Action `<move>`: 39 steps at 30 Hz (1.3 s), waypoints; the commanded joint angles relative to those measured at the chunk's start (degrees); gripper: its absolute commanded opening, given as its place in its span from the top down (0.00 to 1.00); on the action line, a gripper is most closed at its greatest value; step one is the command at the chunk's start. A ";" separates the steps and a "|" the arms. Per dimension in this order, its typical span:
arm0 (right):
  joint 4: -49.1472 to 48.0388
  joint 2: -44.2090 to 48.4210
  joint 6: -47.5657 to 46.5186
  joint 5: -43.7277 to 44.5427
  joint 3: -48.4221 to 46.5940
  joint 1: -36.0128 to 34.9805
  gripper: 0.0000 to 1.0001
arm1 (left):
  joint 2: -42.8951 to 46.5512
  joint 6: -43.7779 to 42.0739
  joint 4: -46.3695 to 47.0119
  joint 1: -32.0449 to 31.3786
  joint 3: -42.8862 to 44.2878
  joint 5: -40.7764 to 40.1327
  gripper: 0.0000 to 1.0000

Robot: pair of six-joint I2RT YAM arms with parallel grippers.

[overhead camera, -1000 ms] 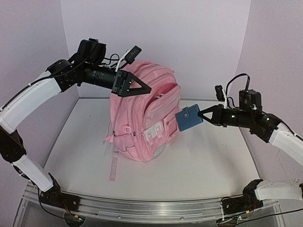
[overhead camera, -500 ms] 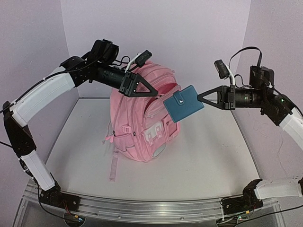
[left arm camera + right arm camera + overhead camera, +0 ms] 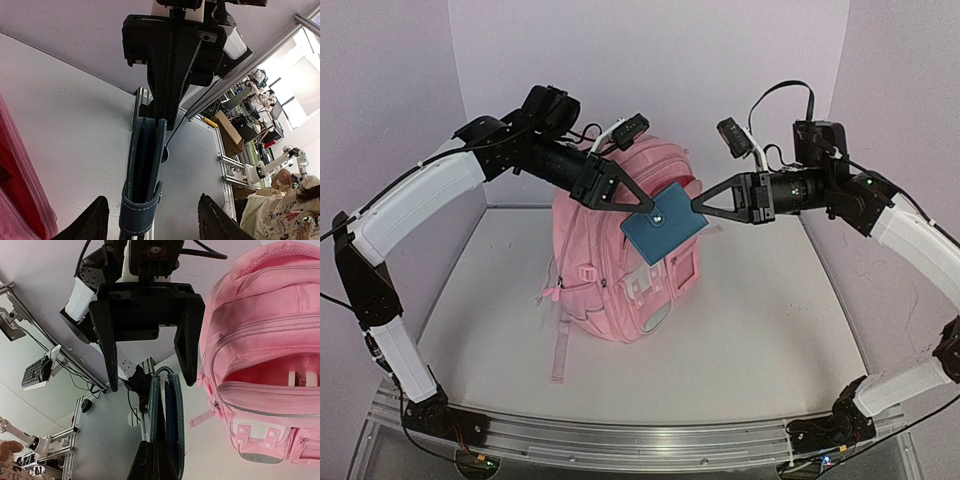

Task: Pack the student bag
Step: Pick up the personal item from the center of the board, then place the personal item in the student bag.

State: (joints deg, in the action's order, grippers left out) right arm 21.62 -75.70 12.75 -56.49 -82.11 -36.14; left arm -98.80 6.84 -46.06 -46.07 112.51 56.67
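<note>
Now the big pink student bag (image 3: pixel 610 270) stands upright in the middle of the tabletop (image 3: pixel 770 330), with its front turned toward about 4 o'clock. One of its zip pockets (image 3: pixel 270 372) near the top is gaping open. The right claw (image 3: pixel 696 205) reaches in from 3 o'clock and pinches one end of a blue wallet (image 3: pixel 660 225) tight. It holds the wallet up in the air in front of the bag's upper part, at about 1 o'clock from the bag's middle. The left claw (image 3: pixel 645 205) reaches in from 10 o'clock. Its two fingers (image 3: pixel 95 220) are spread wide, one on each side of the wallet's other end, and there is a gap on both sides, so they are not squeezing it. A second ago the wallet was much lower, down at 3 o'clock beside the bag's small front pockets. The left claw was then well apart from it, over the bag's top at 11 o'clock. Since then the right claw has lifted the wallet up and over toward the left claw, and the left claw has come forward to meet it. The bag has stayed in the same spot.
</note>
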 commanded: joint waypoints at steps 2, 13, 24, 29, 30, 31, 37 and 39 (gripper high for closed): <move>-4.25 -0.88 -1.11 -0.53 -2.79 -0.60 1.00 | -0.20 -1.80 -0.96 -0.25 1.31 1.43 0.56; -5.10 -0.70 -1.06 5.97 -0.63 -0.60 0.72 | 1.75 -2.10 1.65 -0.25 -1.07 -0.72 1.00; -5.16 2.11 3.62 33.90 -0.93 3.02 0.02 | 3.24 -3.87 6.44 2.14 3.70 -19.64 1.00; -5.29 2.98 3.98 36.83 0.54 4.31 0.02 | 0.66 -6.48 5.24 2.32 9.28 -24.39 1.00; -5.42 3.26 4.10 37.12 1.05 4.46 0.02 | -0.13 -7.41 4.39 2.31 10.53 -25.55 1.00; -5.51 3.53 4.22 37.36 1.52 4.58 0.02 | -0.86 -8.32 3.56 2.30 11.67 -26.44 1.00; -5.72 5.42 4.57 38.19 3.74 4.97 0.02 | -6.13 -9.97 -1.69 2.31 15.64 -25.62 1.00; -5.71 6.20 4.62 38.53 4.34 5.06 0.02 | -7.17 -10.21 -3.03 2.27 15.73 -24.94 1.00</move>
State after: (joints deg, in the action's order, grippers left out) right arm 18.06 -72.26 16.81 -19.98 -78.72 -31.45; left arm -102.50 -1.31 -44.71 -43.70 126.52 32.10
